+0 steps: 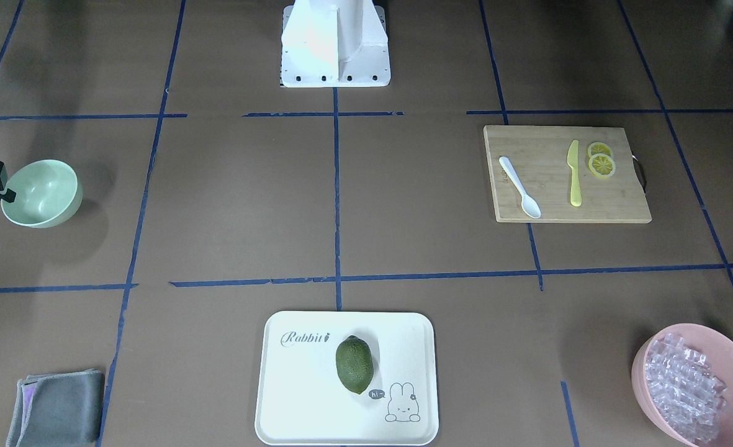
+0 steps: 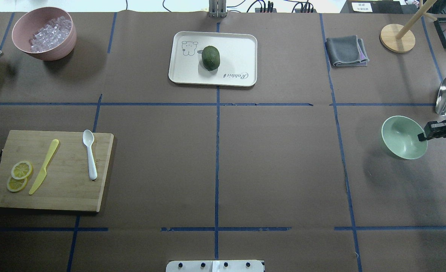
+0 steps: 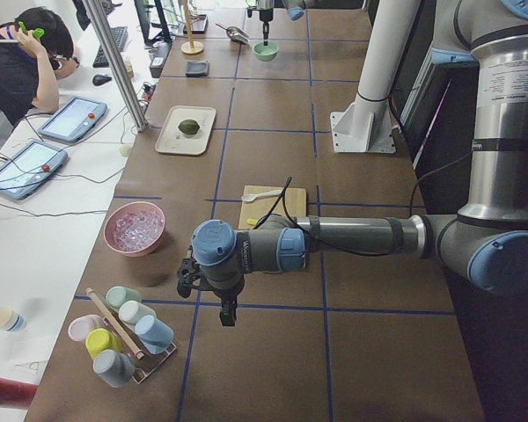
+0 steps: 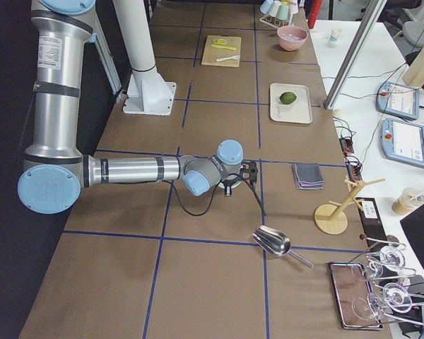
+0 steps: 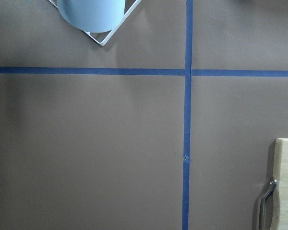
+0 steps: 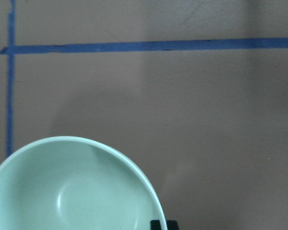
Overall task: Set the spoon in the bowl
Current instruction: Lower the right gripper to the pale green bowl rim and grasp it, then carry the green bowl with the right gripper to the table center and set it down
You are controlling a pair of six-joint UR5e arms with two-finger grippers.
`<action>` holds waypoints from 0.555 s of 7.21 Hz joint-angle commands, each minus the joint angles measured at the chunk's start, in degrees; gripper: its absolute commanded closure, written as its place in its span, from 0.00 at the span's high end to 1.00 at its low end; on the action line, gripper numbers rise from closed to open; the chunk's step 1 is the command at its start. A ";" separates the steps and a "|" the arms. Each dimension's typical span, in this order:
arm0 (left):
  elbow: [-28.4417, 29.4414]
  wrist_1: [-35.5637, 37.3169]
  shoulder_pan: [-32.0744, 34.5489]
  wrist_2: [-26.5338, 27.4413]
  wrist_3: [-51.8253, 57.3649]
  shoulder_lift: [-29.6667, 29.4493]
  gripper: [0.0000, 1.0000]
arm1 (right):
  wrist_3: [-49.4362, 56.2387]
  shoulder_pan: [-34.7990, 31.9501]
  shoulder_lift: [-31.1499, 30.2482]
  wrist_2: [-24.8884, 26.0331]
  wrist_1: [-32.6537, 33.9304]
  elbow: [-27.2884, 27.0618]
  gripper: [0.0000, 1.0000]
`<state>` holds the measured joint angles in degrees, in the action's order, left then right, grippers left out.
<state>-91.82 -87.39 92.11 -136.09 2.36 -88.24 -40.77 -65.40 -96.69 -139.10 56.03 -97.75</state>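
**My right fingers at the green bowl's rim, the spoon far off on the board**

My right gripper (image 2: 422, 136) sits at the rim of the green bowl (image 2: 404, 138). One dark fingertip (image 6: 163, 224) shows just outside that rim. My fingers are pinching it. The bowl holds nothing.

My left gripper (image 3: 227, 313) hangs over bare table near a rack of cups (image 3: 121, 336), its fingers pointing down. I cannot tell whether they are spread or closed.

The spoon (image 2: 90, 155) lies flat on the wooden cutting board (image 2: 68, 189), well apart from the bowl on the other side of the table. A yellow knife (image 2: 43, 166) lies beside it, with two lemon slices (image 2: 19, 176) further along.
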 commanded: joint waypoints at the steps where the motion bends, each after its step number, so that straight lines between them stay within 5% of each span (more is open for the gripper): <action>1: -0.03 -0.42 0.00 -0.05 -0.34 0.00 1.00 | -8.56 -2.80 2.54 -5.74 0.66 -6.47 0.00; 4: -0.12 -0.42 0.00 -0.05 -0.34 0.00 1.00 | -29.41 7.71 17.27 -0.24 4.93 -7.01 0.00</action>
<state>-91.92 -87.80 92.11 -136.14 2.06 -88.25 -63.16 -62.40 -85.40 -142.56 57.85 -104.36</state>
